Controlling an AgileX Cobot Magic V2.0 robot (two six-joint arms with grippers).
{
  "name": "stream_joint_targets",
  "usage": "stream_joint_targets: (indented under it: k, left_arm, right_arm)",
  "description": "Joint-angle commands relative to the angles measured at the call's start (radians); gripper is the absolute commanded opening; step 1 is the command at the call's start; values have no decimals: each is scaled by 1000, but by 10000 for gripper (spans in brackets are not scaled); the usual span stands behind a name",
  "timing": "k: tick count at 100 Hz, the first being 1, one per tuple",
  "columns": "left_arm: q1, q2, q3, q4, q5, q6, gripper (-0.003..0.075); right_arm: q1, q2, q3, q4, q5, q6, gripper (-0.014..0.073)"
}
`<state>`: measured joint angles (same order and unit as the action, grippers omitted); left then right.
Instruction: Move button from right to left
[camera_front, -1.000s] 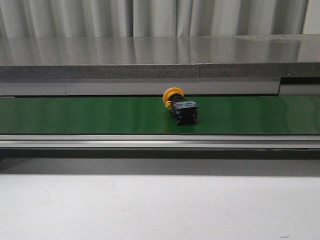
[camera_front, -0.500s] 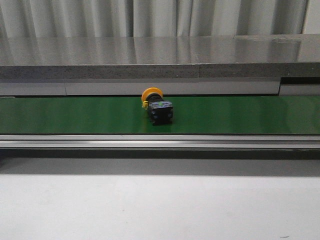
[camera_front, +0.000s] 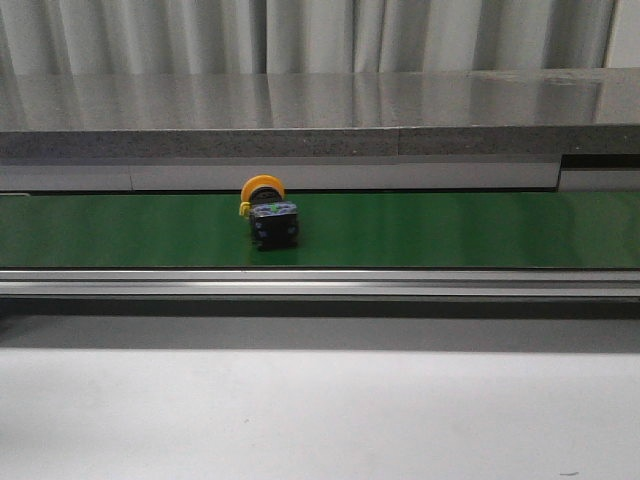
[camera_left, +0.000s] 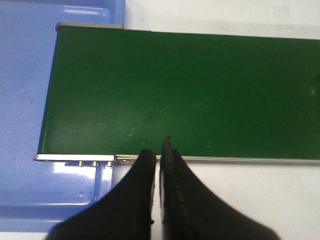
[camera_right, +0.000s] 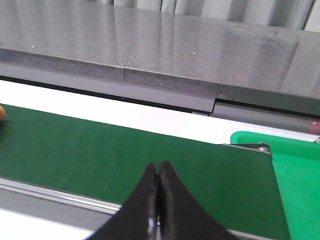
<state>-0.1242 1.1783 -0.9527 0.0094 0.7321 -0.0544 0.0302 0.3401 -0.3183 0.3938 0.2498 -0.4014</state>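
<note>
**Button on the belt, left of centre; both grippers clenched and holding nothing**

The button (camera_front: 268, 214) lies on its side on the green belt (camera_front: 450, 230) in the front view, a little left of the middle of the frame. Its round yellow head faces the far edge of the belt and its black body points toward the near edge, with a small green mark on the upper face of the body. It touches nothing but the belt. A metal rail (camera_front: 320, 283) runs along the near edge of the belt, and the pale tabletop (camera_front: 320, 410) lies in front of it. Behind the belt sits a grey stone-like ledge (camera_front: 320, 110), with curtains (camera_front: 320, 35) above it.

In the left wrist view the left gripper (camera_left: 160, 150) hangs over the near rail at the end of the belt, its 2 black jaws pressed almost together with only a thin slit between them and nothing in it. A blue tray (camera_left: 25, 100) sits under and past that belt end.

In the right wrist view the right gripper (camera_right: 158, 175) has its jaws closed tip to tip, also empty, above the near edge of the belt. A green tray (camera_right: 300, 170) lies just past the belt's other end. At the frame's edge a sliver of yellow shows on the belt, too small to tell what it is.
</note>
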Motion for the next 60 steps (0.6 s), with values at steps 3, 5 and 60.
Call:
stream_joint_targets:
  k: [3,5,60]
  left_arm:
    - [-7,9,-36,-9,-46,42,58]
    - [-7,12,-36,-9,-46,42,83]
    - [-17,16,-36,-44,-76,44,690]
  right_arm:
    - [-1,6,-28,15,-78,-8,-67]
    - [-1,6,-28,15,-78,-8,-67]
    - [-1,6,-28,15,-78,-8,-67]
